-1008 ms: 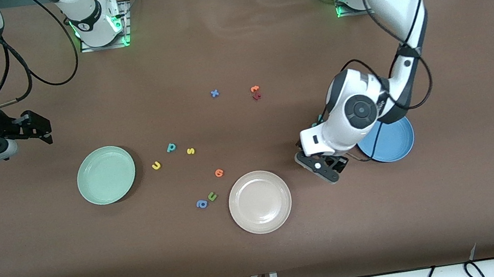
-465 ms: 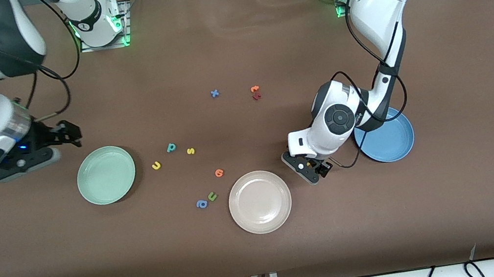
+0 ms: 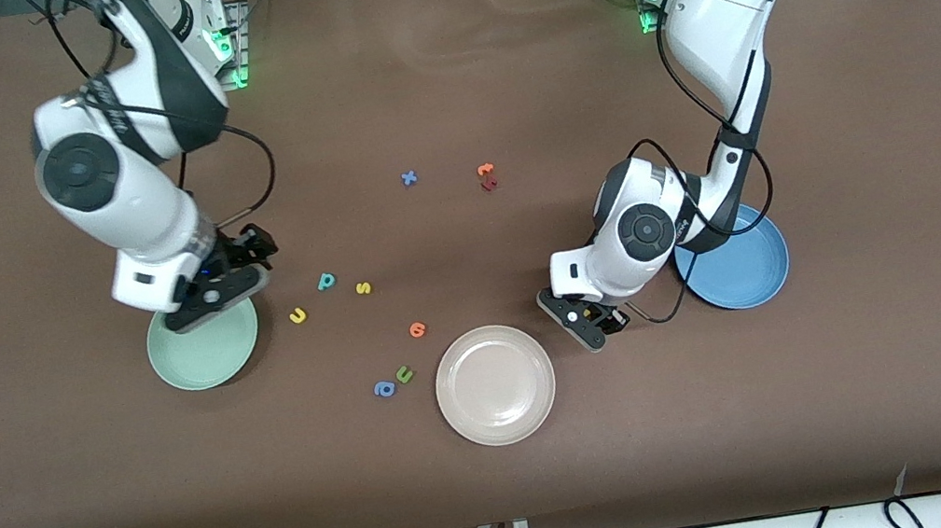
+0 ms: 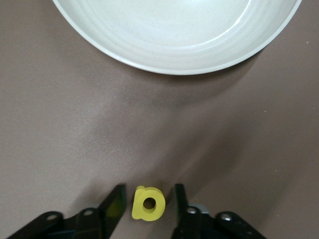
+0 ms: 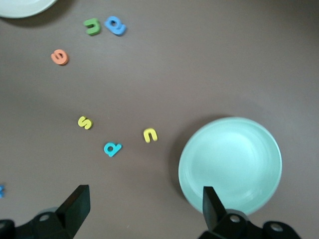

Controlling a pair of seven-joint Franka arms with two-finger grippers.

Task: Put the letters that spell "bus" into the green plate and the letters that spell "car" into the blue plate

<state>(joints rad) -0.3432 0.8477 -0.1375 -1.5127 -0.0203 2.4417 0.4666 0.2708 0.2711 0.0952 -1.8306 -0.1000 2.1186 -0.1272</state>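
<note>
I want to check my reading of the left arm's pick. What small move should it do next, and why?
Probably finish closing the left gripper on the yellow a, then lift. The letter lies flat on the table between the fingers, with small gaps showing on both sides, beside the beige-pink plate.

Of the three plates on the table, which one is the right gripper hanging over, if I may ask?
The green plate, at the right arm's end; the right gripper hangs over its rim, unlike the beige plate and blue plate.
</note>
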